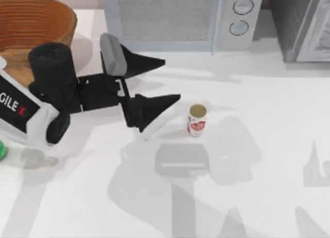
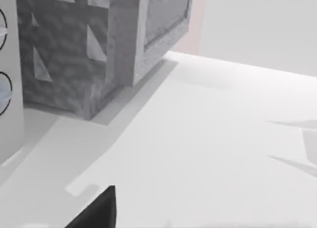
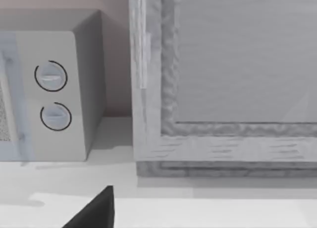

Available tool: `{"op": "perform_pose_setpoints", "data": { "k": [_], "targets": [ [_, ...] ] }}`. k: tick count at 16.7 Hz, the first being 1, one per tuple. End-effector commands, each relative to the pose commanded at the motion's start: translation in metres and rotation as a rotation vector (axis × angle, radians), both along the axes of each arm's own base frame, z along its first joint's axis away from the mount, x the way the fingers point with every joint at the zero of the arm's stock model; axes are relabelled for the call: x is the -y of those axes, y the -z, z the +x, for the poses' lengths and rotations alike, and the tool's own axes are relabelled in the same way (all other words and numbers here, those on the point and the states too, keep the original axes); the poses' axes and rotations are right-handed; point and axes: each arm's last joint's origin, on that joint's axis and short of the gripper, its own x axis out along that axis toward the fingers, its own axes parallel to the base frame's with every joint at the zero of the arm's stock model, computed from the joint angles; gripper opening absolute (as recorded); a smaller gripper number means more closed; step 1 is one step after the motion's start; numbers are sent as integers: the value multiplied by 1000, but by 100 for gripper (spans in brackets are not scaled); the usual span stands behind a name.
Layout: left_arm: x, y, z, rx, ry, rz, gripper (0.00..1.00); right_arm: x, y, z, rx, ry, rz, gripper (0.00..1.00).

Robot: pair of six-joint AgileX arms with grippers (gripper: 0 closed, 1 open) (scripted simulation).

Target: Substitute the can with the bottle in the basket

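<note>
The can (image 1: 197, 120) stood on the tabletop (image 1: 258, 145), outside the basket (image 1: 31, 26). The left claw (image 1: 170, 80) was spread beside it; the bottle (image 1: 2, 152), seemingly, waited at the left edge.

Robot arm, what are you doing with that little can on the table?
The left gripper is open, and the can stands upright on the white table just to the right of its fingertips, not touching them. So nothing is being held. The basket sits in the far left corner, and a bit of the green bottle peeks in at the table's left edge. A microwave stands at the back. The bottle is not yet in the basket.
</note>
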Motion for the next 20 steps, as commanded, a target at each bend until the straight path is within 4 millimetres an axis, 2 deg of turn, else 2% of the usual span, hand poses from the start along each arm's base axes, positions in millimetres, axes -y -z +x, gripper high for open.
{"op": "perform_pose_setpoints", "data": {
  "k": [2,5,8,10,13,16,20],
  "targets": [
    [-23,-40,-21,17,-117,3,100,0,0,0,0,0,0,100],
    [-58,-95,-72,72,-325,1,100,0,0,0,0,0,0,100],
    [-88,-123,-136,130,-554,-5,100,0,0,0,0,0,0,100],
    [-102,-123,-175,157,-711,-8,100,0,0,0,0,0,0,100],
    [-116,-102,-215,159,-939,1,100,0,0,0,0,0,0,100],
    [-125,-76,-236,136,-1130,24,100,0,0,0,0,0,0,100],
    [-131,-54,-245,110,-1286,53,100,0,0,0,0,0,0,100]
  ]
}}
